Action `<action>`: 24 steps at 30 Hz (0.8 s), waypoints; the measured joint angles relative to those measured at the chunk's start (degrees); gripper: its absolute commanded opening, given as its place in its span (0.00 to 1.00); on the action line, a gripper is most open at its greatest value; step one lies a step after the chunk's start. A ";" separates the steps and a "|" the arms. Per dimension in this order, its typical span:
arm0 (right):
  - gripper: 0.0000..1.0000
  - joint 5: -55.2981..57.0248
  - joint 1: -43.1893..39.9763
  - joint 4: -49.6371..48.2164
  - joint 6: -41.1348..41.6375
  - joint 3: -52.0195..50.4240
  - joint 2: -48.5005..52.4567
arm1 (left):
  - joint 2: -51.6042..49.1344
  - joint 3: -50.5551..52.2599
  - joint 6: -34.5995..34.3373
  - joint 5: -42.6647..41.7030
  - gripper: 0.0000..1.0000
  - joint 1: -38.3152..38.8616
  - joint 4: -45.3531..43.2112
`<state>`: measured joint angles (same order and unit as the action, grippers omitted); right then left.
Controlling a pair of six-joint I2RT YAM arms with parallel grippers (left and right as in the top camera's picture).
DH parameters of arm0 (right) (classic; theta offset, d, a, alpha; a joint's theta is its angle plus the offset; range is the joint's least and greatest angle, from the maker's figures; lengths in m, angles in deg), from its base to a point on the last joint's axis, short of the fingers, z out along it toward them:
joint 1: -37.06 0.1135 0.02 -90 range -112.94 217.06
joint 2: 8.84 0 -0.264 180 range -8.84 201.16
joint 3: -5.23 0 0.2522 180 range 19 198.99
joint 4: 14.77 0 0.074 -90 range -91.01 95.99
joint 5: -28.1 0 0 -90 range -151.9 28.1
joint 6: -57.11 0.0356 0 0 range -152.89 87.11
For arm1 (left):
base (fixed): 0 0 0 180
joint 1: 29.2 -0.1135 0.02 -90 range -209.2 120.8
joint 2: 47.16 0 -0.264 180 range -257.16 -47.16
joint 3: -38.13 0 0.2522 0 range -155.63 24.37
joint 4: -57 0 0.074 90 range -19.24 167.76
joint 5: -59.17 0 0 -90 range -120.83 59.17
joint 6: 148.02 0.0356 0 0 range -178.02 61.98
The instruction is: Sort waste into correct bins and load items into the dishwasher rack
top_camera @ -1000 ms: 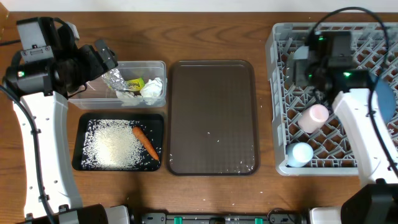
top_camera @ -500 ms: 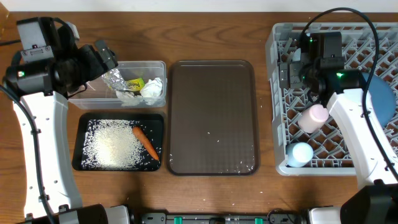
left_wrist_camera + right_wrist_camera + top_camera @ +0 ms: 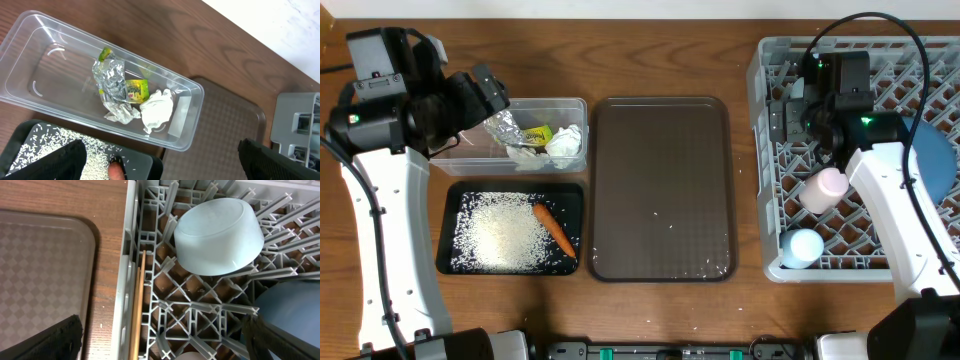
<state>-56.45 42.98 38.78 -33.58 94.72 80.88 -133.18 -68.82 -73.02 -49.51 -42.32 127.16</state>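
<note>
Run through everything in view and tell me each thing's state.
clear tub, holding foil, wrapper, tissues
black tray, holding rice and carrot
pale-blue bowl, upside down in rack
chopsticks, lying along rack's edge
pink cup, in rack
light-blue cup, in rack
dark-blue plate, in rack
left gripper, open, empty
right gripper, open, empty

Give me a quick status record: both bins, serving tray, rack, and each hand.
clear tub: foil, yellow-green wrapper, white tissues
black tray: rice grains, carrot
brown serving tray: a few white specks
rack: pale-blue bowl base up, pink cup, light-blue cup, dark-blue plate, chopsticks along the wall nearest the serving tray
left hand: open, empty, above the tub
right hand: open, empty, above the rack
</note>
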 measured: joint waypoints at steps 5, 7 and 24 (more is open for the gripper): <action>0.99 0.00 0.00 0.00 0.00 0.00 0.00 | 0.00 0.00 -0.02 0.00 0.99 0.00 0.00; 0.99 0.00 0.00 0.00 0.00 0.00 0.00 | 0.00 0.00 -0.02 0.00 0.99 0.00 0.00; 0.99 0.07 0.00 0.28 0.00 -0.04 -7.50 | 0.00 0.00 -0.02 0.00 0.99 0.00 0.00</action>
<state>-56.38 42.98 39.07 -33.58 94.67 73.38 -133.18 -68.82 -73.04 -49.51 -42.32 127.16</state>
